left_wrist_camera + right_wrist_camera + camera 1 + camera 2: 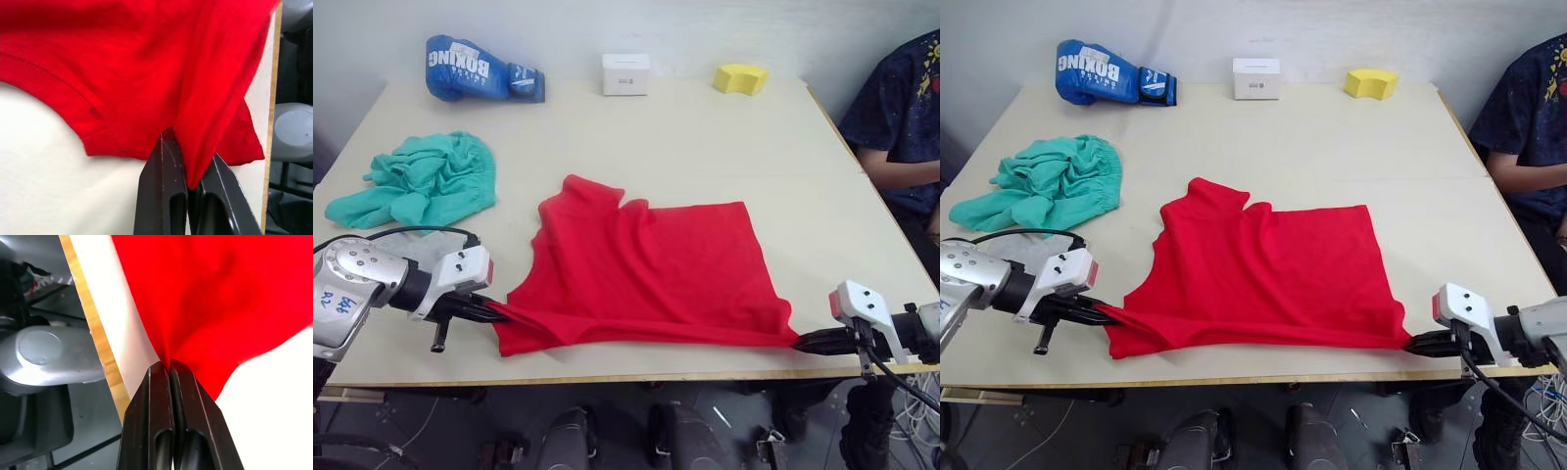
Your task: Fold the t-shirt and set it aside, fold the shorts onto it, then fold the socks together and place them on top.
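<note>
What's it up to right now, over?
Left gripper and right gripper both clamped on t-shirt corners at the near table edge. Shorts untouched, far left. Nothing in the way.

The blue boxing glove (481, 70) at the far left of the table (705, 147) carried the word "BOXING" in large white capitals across its padded body; a smaller line of white print ran beneath that word but was too small to read; the left arm's grey housing (342, 294) bore blue handwritten marks on a pale patch, which could not be made out with any certainty; the white box (626, 73) at the far edge had a small dark mark on its front face, too small to read.
</note>
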`<state>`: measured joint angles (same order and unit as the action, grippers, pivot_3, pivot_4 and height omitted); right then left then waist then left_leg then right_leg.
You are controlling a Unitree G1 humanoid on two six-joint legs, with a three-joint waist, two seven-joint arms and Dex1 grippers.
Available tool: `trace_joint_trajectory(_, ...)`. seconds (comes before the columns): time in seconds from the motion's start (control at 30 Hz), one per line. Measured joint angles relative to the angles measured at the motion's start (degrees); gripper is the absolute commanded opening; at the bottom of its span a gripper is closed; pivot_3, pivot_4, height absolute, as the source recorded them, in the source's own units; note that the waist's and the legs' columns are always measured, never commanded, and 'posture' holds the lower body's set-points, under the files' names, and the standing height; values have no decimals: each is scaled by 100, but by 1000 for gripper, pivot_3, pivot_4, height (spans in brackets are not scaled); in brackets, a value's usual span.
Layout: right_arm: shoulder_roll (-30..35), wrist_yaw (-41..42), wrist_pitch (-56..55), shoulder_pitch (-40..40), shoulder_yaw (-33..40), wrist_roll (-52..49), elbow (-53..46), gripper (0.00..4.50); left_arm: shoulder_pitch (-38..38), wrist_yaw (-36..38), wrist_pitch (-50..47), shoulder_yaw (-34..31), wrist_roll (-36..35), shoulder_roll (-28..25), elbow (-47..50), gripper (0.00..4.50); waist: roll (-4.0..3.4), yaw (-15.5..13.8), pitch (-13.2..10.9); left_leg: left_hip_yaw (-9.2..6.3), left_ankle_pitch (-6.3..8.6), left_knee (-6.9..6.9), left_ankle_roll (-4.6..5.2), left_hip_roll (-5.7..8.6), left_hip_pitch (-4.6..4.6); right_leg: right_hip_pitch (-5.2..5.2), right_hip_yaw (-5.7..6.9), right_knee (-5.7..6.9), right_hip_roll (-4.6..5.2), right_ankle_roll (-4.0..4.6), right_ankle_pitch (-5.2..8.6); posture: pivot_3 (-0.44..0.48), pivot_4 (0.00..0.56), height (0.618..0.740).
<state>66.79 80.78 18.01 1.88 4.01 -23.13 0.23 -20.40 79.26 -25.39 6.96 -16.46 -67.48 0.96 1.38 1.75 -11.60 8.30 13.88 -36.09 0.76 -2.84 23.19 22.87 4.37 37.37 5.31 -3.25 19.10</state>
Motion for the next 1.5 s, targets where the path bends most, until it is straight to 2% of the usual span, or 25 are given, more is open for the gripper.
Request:
trace_joint_trajectory(0.13,-29,-43,328,255,-44,-38,-106,18,-106,75,56,106,104,139,-187,0,0,-16,0,2,0,-10,2,1,2,4,-4,9,3,-2,1,0,150,740)
trace_joint_trajectory(0.27,-356,-304,612,655,-76,-50,-118,18,-194,-95,35,85,105,402,-203,0,1,-18,0,0,0,-12,4,3,2,3,-6,14,7,-3,-1,0,150,740)
trace_joint_trajectory(0.43,-357,-328,838,939,-156,-23,-135,18,-194,-379,-73,15,125,566,-323,0,1,-18,0,0,-3,-11,-1,2,2,5,-5,14,7,-2,0,0,150,740)
trace_joint_trajectory(0.63,-477,-419,951,982,-196,23,-276,18,-63,-574,-212,-101,104,644,-317,0,1,-12,0,0,-4,-12,-2,2,2,5,-6,17,6,-2,0,0,150,740)
trace_joint_trajectory(0.67,-530,-492,938,982,-202,59,-277,0,-31,-640,-207,-143,107,685,-325,349,1,-16,0,0,-4,-12,-3,2,2,5,-6,17,7,-2,0,0,150,740)
trace_joint_trajectory(0.73,-659,-691,805,983,-174,150,-269,0,-21,-816,-218,-235,101,847,-368,636,1,-17,0,0,-4,-14,-3,2,2,4,-6,19,7,-3,0,0,150,740)
trace_joint_trajectory(0.77,-750,-820,755,984,-153,179,-261,0,-14,-923,-233,-284,94,943,-376,918,1,-18,0,0,-4,-16,-3,2,3,5,-6,20,7,-3,0,0,150,740)
trace_joint_trajectory(0.8,-846,-964,715,984,-127,206,-253,186,20,-1027,-281,-371,74,1042,-383,1236,1,-18,0,0,-5,-17,-4,3,3,5,-6,21,7,-3,0,0,150,740)
trace_joint_trajectory(0.9,-993,-1202,711,953,36,178,-267,879,103,-1220,-369,-604,-42,1212,-393,2128,1,-19,0,0,-6,-16,-6,3,3,5,-6,22,8,-3,0,0,150,740)
trace_joint_trajectory(1.1,-1131,-1570,409,385,806,121,-333,2902,453,-1961,-390,-1355,-330,1812,-305,3977,2,-26,1,-1,-6,-20,-5,3,1,-2,-4,23,7,-8,-2,0,150,740)
trace_joint_trajectory(1.13,-1253,-1707,247,256,1038,120,-326,2919,486,-2314,-323,-1582,-328,2036,-290,4282,2,-28,1,-1,-6,-20,-3,4,-2,-5,-6,24,8,-10,-3,0,150,740)
trace_joint_trajectory(1.17,-1301,-1774,177,192,1155,119,-317,2919,500,-2516,-274,-1710,-324,2138,-294,4458,2,-30,1,-2,-6,-22,-3,4,-2,-6,-5,25,8,-11,-3,0,150,740)
trace_joint_trajectory(1.23,-1355,-1852,59,55,1455,70,-326,2919,551,-2901,-141,-2043,-341,2330,-292,4458,2,-30,1,-2,-6,-21,-3,4,-2,-7,-4,24,8,-13,-4,0,150,740)
trace_joint_trajectory(1.3,-1363,-1835,88,-156,1739,-136,-535,2486,845,-2868,-80,-2429,-522,2324,-187,4500,2,-3,1,1,-6,-10,-6,2,-10,-9,-9,21,6,-13,-4,0,150,740)
trace_joint_trajectory(1.4,-1440,-1720,168,-422,1867,-426,-988,1597,1357,-2476,62,-2721,-730,2133,-117,3902,3,31,1,1,-5,-5,-9,-2,-14,-9,-8,19,1,-11,-3,0,150,740)
trace_joint_trajectory(1.5,-1636,-1722,120,-563,1678,-513,-1539,536,1690,-2039,273,-2818,-795,1857,-54,2955,11,-4,7,-5,6,-5,-7,-2,-15,-10,-5,20,3,-9,-2,0,150,740)
